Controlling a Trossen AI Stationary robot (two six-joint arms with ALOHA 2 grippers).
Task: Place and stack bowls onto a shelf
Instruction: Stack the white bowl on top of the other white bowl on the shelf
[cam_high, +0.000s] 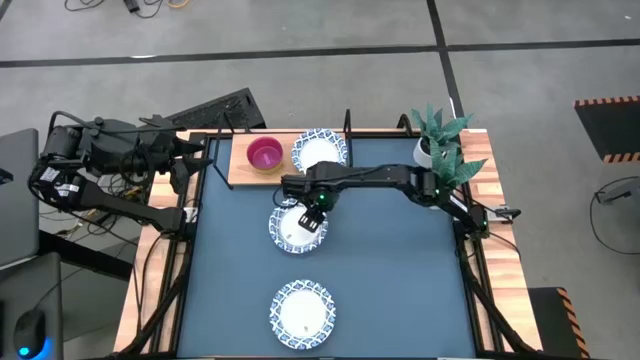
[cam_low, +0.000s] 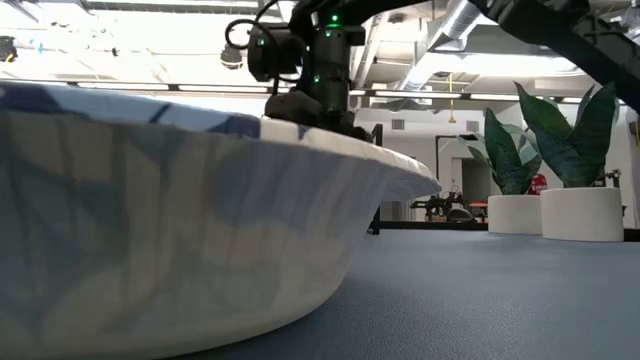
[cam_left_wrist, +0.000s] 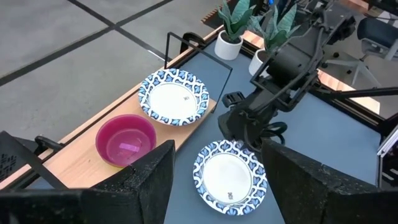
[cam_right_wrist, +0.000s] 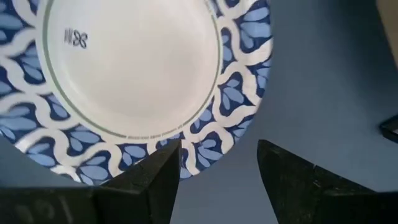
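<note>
A white bowl with a blue patterned rim (cam_high: 298, 228) sits on the blue table top, just in front of the wooden shelf board (cam_high: 240, 170). My right gripper (cam_high: 312, 205) is open above this bowl's far rim (cam_right_wrist: 211, 143); its fingers stand on either side of the rim edge and touch nothing that I can see. A magenta bowl (cam_high: 265, 153) and another white-blue bowl (cam_high: 320, 150) rest on the shelf board. A third white-blue bowl (cam_high: 302, 312) lies near the table's front edge. My left gripper (cam_left_wrist: 214, 186) is open and waits at the table's far left (cam_high: 190, 155).
Two potted plants (cam_high: 440, 145) stand at the table's far right corner, beside my right arm. The shelf's black wire posts (cam_left_wrist: 169, 46) rise at the board's ends. The front bowl (cam_low: 180, 220) fills most of the low view.
</note>
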